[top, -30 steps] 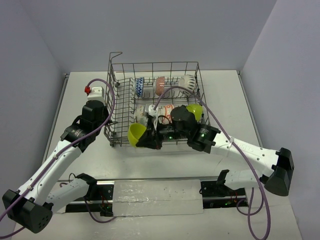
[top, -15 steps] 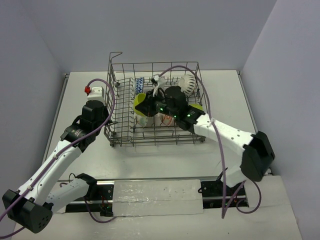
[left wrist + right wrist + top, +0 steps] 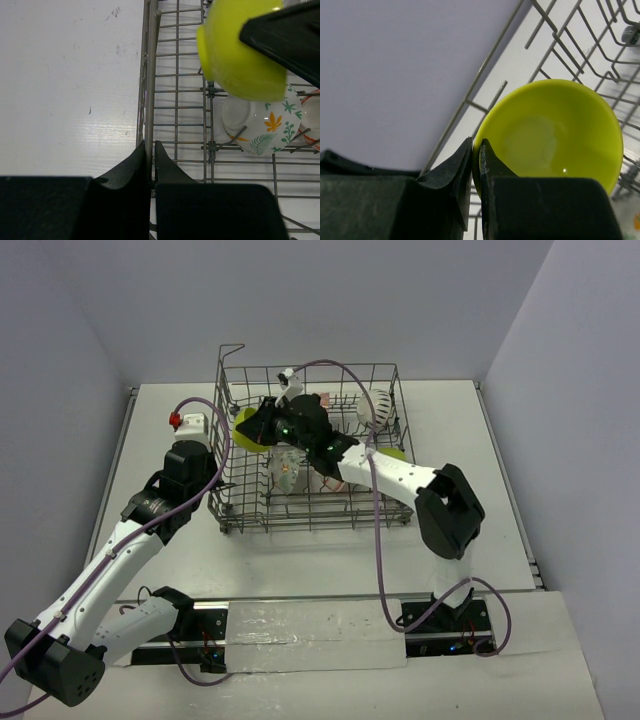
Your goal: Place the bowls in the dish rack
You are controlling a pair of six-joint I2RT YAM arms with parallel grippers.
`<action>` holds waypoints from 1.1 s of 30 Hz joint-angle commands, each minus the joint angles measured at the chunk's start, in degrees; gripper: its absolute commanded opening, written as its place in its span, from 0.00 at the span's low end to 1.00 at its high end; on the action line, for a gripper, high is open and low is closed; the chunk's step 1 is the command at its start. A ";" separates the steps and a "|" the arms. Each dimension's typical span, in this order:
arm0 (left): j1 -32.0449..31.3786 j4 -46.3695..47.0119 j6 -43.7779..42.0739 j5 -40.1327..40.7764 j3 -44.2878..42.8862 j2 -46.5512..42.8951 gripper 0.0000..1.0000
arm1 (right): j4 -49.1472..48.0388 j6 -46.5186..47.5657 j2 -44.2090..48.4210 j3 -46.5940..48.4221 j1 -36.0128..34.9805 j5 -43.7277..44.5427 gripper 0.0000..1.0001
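The grey wire dish rack [image 3: 228, 502] stands mid-table. My right gripper [image 3: 262, 425] is shut on the rim of a lime-green bowl [image 3: 246, 429] and holds it tilted over the rack's far left part; the right wrist view shows the bowl [image 3: 555, 135] pinched between my fingers [image 3: 476, 146]. My left gripper [image 3: 213, 483] is shut on the rack's left rim wire [image 3: 148, 75]. In the rack sit a yellow-floral bowl [image 3: 287, 468], a red-orange bowl [image 3: 322, 400], a white bowl with dark marks [image 3: 378, 408] and a second lime-green bowl [image 3: 392, 453]. The blue-white bowl is hidden behind my right arm.
The left wrist view shows the held lime-green bowl [image 3: 240, 55] above the floral bowl [image 3: 265, 125], which leans on the tines. A raised wire loop [image 3: 231, 348] stands at the rack's far left corner. Purple cables [image 3: 377, 530] trail from both arms. Walls close in behind and on both sides.
My right arm has carried the lime-green bowl from the rack's near left edge, up and back to its far left part. The left arm has not moved.
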State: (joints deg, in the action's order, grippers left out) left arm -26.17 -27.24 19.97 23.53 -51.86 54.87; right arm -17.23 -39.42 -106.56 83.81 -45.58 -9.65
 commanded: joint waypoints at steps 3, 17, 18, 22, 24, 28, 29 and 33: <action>0.25 0.00 -0.63 0.99 -0.35 -1.17 0.00 | -5.35 -5.14 -6.71 7.68 -0.03 0.51 0.00; -0.37 0.00 -0.72 0.99 -0.26 -1.87 0.00 | -9.22 -11.20 -14.28 9.70 -1.97 -1.07 0.00; -0.46 0.00 -0.72 1.08 -0.26 -1.96 0.00 | -9.92 -11.73 -14.63 9.79 -1.97 -1.42 0.00; -0.63 0.17 -0.63 1.26 -0.09 -2.05 0.00 | -12.03 -14.63 -16.92 10.93 -2.40 -2.83 0.00; -0.81 0.52 -0.72 1.52 0.26 -1.79 0.00 | -12.12 -15.33 -18.32 11.99 -2.75 -3.27 0.00; -1.07 0.09 -0.63 1.43 -0.09 -1.17 0.00 | -11.16 -15.34 -18.94 11.82 -3.02 -3.27 0.00; -1.16 0.26 -0.72 1.61 0.09 -1.43 0.00 | -10.72 -15.25 -19.03 11.81 -3.11 -3.10 0.00; -1.51 0.35 -0.63 2.05 0.18 -1.79 0.00 | -9.05 -13.76 -18.07 10.32 -3.02 -2.14 0.00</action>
State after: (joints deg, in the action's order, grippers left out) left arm -27.03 -27.59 19.90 24.49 -51.75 54.50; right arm -23.73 -52.25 -124.70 92.36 -46.89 -10.48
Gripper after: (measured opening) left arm 0.115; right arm 0.142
